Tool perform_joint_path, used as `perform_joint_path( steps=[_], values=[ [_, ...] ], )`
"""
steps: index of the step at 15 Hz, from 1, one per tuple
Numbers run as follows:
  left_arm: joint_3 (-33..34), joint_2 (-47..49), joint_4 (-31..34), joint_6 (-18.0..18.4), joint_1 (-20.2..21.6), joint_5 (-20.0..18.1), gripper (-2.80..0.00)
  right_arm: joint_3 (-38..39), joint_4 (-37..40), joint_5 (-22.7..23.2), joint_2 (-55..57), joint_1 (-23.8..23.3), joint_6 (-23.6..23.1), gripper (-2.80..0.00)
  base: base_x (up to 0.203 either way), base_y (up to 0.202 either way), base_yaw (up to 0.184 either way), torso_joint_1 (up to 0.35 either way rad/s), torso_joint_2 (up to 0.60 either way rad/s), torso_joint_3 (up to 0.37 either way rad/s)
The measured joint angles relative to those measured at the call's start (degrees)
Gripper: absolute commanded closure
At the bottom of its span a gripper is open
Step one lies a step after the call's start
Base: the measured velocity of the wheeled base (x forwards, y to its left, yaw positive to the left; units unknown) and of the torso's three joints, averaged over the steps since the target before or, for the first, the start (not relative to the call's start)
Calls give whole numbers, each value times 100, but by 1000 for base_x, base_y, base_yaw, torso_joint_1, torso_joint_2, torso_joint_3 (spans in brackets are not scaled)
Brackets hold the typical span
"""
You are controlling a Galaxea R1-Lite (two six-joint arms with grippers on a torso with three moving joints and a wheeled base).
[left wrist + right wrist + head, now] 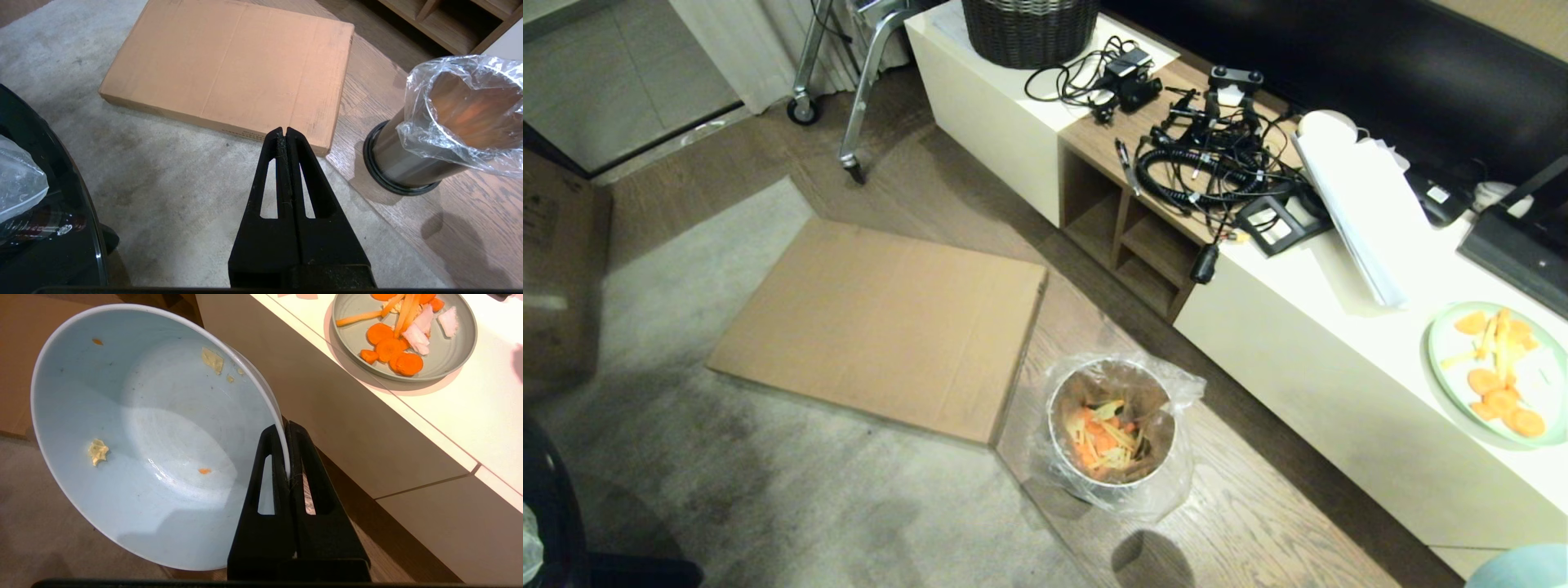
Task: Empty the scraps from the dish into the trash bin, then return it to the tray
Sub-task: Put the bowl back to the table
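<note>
The dish (143, 449), a pale blue bowl, is tipped on its side with my right gripper (286, 428) shut on its rim. Only a few small bits (98, 451) cling inside it. Its edge (1519, 567) shows at the bottom right corner of the head view. The steel trash bin (1111, 433) with its clear liner stands on the wood floor, and orange and yellow scraps (1104, 437) lie inside. My left gripper (285, 131) is shut and empty, hanging over the carpet to the left of the trash bin (408, 163). The tray is out of view.
A flat cardboard box (882, 327) lies on the floor left of the bin. The white cabinet (1339, 392) on the right carries a pale-green plate (1441, 359) of carrot slices, cables (1201, 155) and a woven basket (1029, 33). A dark round table edge (61, 196) is at the left.
</note>
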Motion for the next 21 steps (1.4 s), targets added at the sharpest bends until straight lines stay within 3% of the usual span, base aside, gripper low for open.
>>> perform_joint_path(
  steps=[21],
  values=[
    [0,0,1,2,0,-5,0,0,0,0,0,0,2,0,0,0,0,0,0,0]
  ],
)
